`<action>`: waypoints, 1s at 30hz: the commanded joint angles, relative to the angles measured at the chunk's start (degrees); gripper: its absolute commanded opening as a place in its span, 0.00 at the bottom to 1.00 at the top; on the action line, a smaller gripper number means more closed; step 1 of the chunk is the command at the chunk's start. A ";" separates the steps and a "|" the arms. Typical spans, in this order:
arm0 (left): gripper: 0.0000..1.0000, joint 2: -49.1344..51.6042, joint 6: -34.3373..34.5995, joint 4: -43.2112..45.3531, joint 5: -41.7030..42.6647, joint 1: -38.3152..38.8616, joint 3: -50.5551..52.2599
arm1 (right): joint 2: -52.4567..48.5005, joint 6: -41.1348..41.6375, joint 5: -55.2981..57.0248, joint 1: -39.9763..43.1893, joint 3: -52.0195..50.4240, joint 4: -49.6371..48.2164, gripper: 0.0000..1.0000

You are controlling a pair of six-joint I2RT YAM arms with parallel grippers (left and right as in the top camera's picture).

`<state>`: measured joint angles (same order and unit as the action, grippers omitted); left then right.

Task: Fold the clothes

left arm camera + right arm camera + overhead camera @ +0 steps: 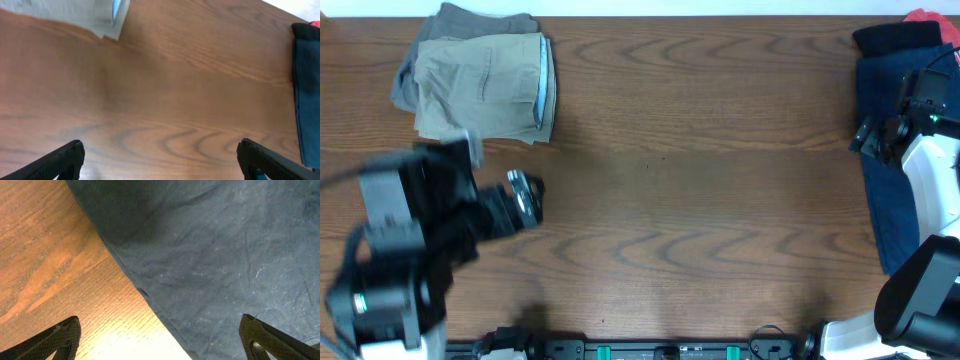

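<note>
Right gripper (158, 330), fingers wide, was over navy garment (210, 255) at its left edge; long axis ran near-to-far. Left gripper (160, 152), also wide, well apart.

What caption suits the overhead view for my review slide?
Folded khaki shorts rest at left; the open right end effector hovers over a navy garment.

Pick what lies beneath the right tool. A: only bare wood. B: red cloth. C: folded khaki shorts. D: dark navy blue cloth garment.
D: in the right wrist view the right tool hangs open over the dark navy blue cloth garment.
</note>
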<state>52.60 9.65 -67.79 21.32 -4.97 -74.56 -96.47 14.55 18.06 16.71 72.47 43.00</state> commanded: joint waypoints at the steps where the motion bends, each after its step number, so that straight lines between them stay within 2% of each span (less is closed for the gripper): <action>1: 0.98 -5.38 4.26 0.81 0.74 0.72 5.95 | 0.57 -0.46 0.98 0.15 -0.04 0.09 0.99; 6: 0.98 -8.96 4.42 0.68 0.72 0.72 10.73 | 0.57 -0.46 0.98 0.15 -0.04 0.09 0.99; 17: 0.98 -8.66 4.35 0.35 -1.25 0.72 10.82 | 0.57 -0.46 0.98 0.15 -0.04 0.09 0.99; 23: 0.98 -8.61 -0.55 1.16 -1.25 4.87 11.43 | 0.57 -0.46 0.98 0.15 -0.04 0.09 0.99; 26: 0.98 -8.90 -2.67 4.07 -1.25 7.63 12.26 | 0.57 -0.46 0.98 0.15 -0.04 0.11 0.99; 30: 0.98 -11.63 -5.33 13.92 -1.22 9.66 17.31 | 0.57 -0.46 0.98 0.15 -0.04 0.11 0.99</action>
<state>42.85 8.01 -56.90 20.64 3.68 -60.18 -96.47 14.55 18.04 16.71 72.47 43.03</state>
